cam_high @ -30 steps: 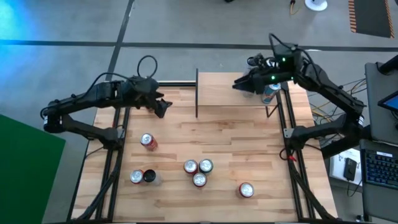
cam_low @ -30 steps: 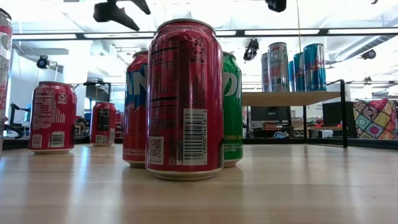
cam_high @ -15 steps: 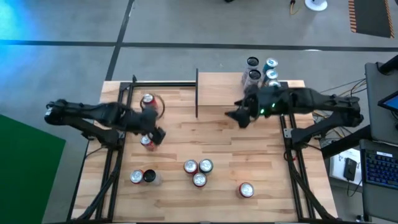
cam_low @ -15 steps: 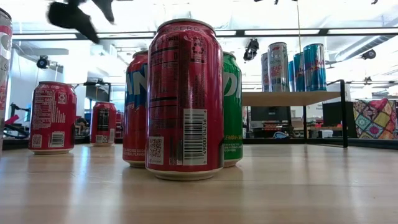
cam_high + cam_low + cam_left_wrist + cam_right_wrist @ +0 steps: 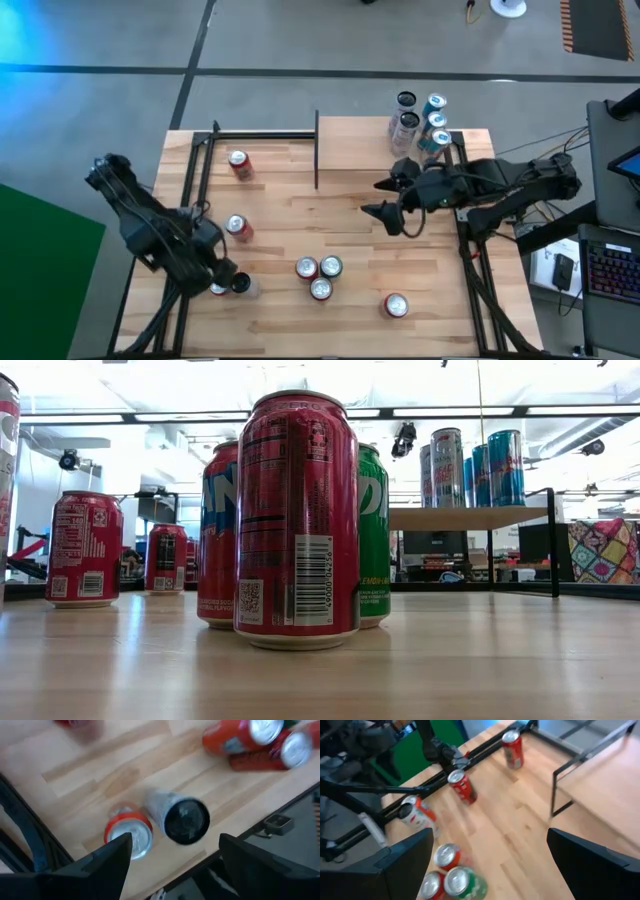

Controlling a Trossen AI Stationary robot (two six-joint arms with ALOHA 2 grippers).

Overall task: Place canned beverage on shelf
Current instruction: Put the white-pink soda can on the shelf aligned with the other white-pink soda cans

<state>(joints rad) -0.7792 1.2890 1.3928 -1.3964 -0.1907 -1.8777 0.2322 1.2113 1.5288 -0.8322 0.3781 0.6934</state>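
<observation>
From above we find the shelf (image 5: 375,145) at the table's far edge carrying 5 tall cans (image 5: 420,118) grouped at its right end; the low view shows all 5 of them (image 5: 472,467) standing upright on the plank. The left gripper (image 5: 222,272) hangs over the table's near-left corner, jaws released and empty; its wrist view shows the 2 cans below it, a red-rimmed can (image 5: 128,831) touching a black-topped can (image 5: 180,817). The right gripper (image 5: 383,200) sits just in front of the shelf, jaws spread wide, holding nothing. A cluster of 3 cans (image 5: 319,274) stands at the table's near middle.
</observation>
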